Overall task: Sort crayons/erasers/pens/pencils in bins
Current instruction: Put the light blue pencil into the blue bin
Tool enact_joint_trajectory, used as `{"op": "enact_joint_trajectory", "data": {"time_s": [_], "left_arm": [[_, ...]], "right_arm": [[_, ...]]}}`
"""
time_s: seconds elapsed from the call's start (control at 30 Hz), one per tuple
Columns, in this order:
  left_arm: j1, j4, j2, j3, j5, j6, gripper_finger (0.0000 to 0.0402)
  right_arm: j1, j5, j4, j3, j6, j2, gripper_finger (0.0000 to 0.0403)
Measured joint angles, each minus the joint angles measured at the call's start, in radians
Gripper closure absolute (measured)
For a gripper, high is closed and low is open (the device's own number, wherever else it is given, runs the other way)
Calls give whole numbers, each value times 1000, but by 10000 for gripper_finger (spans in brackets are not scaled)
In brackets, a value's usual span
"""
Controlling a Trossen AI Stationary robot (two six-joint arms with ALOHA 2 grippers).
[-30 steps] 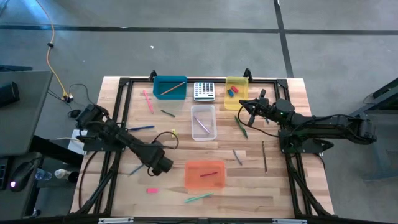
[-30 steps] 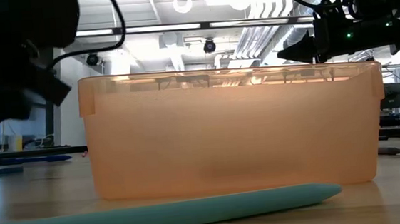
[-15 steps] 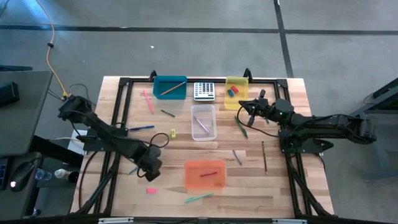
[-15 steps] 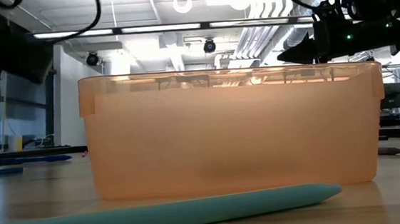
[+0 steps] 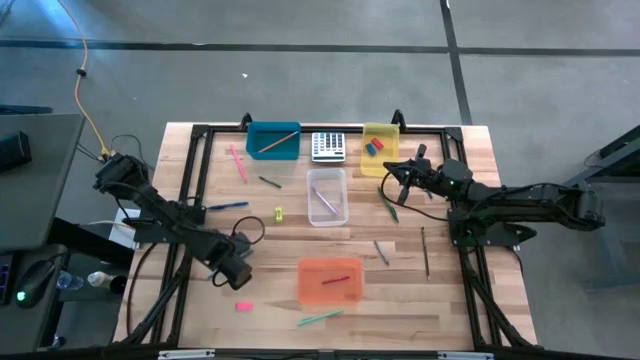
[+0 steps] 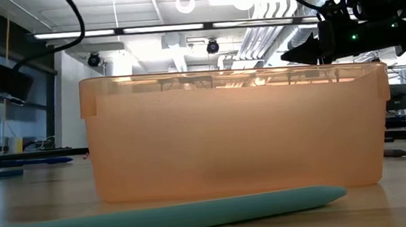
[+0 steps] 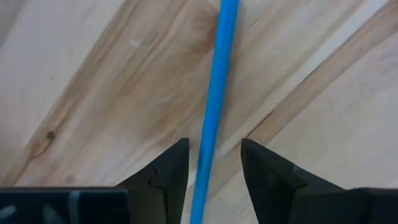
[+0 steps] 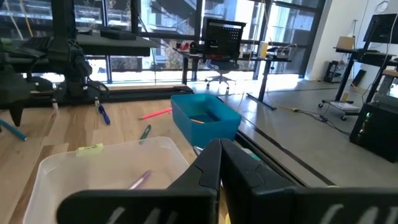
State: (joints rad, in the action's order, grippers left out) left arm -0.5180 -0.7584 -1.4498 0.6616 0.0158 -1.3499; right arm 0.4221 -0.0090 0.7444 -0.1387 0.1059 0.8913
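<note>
My left gripper (image 5: 238, 273) is open, pointing down over the table's near left part. Its two fingers (image 7: 214, 146) stand on either side of a blue pen (image 7: 215, 99) that lies flat on the wood; I see no touch. My right gripper (image 5: 388, 172) is shut and empty, held above the table beside the yellow bin (image 5: 381, 150); it also shows in the low view (image 6: 294, 50). The teal bin (image 5: 273, 141) holds a tan pencil. The clear bin (image 5: 327, 197) holds a purple pen. The orange bin (image 5: 330, 281) holds a red crayon.
A calculator (image 5: 328, 146) sits between the teal and yellow bins. Loose on the wood lie a pink pencil (image 5: 238, 162), another blue pen (image 5: 228, 206), a yellow-green eraser (image 5: 278, 214), a pink eraser (image 5: 244, 306), a green pen (image 5: 320, 317) and dark sticks (image 5: 425, 250).
My left gripper has gone toward the table's left edge, away from the orange bin, and now stands over the blue pen. In the low view it has moved left but still shows in part at the left edge.
</note>
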Motion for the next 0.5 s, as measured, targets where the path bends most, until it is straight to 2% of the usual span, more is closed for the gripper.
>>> {"op": "enact_joint_trajectory", "data": {"time_s": [0.27, 0.5], "left_arm": [[-10, 57, 5, -46, 3, 5, 294], [-10, 59, 5, -48, 7, 113, 335]], "right_arm": [[0, 0, -1, 0, 0, 0, 403], [0, 0, 0, 0, 4, 0, 403]]}}
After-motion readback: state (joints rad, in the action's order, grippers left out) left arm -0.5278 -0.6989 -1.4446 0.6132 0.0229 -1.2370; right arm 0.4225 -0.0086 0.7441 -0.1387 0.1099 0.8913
